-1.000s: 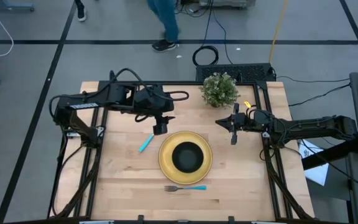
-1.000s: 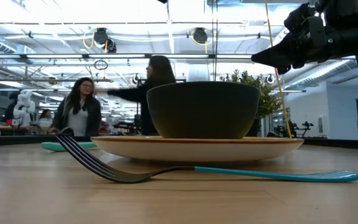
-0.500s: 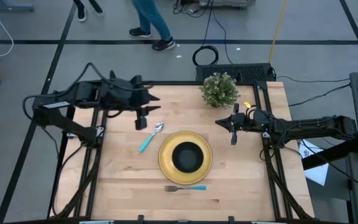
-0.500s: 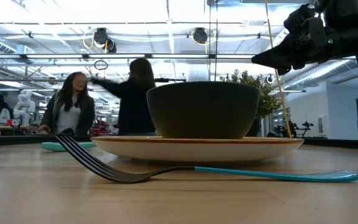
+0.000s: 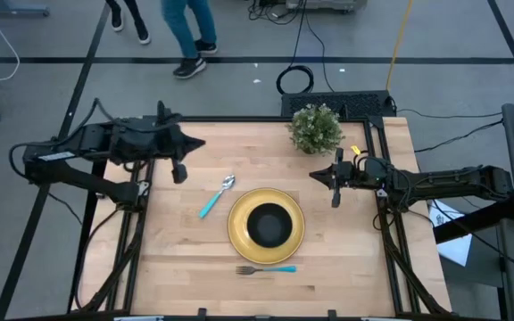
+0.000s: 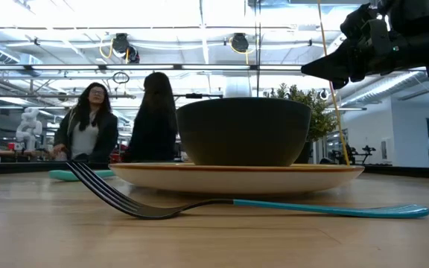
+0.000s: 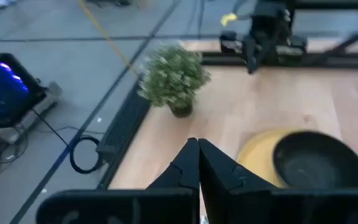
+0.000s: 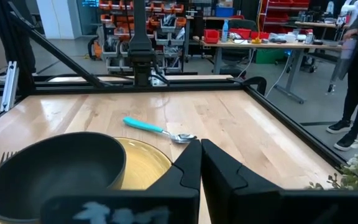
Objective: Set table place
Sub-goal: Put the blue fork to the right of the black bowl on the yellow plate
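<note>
Fork [image 5: 266, 268]: laid near the desk's [image 5: 177, 267] front edge.
Plate [image 5: 266, 223] with black bowl [image 5: 269, 223]: set mid-desk.
Spoon [image 5: 215, 196]: laid beside the plate.
Left hand [image 5: 180, 171]: closed empty, near left edge.
Right hand [image 5: 335, 198]: closed empty, near right edge.

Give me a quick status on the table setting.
Left gripper and right gripper shut, empty. Bowl on plate, spoon beside it, fork below. Nothing in the way.

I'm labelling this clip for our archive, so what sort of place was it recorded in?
Probably a robotics lab or workshop, not a dining room. The wooden table sits on a bare floor with cables, and the low view shows open ceiling ducts, workbenches and people behind the plate.
</note>
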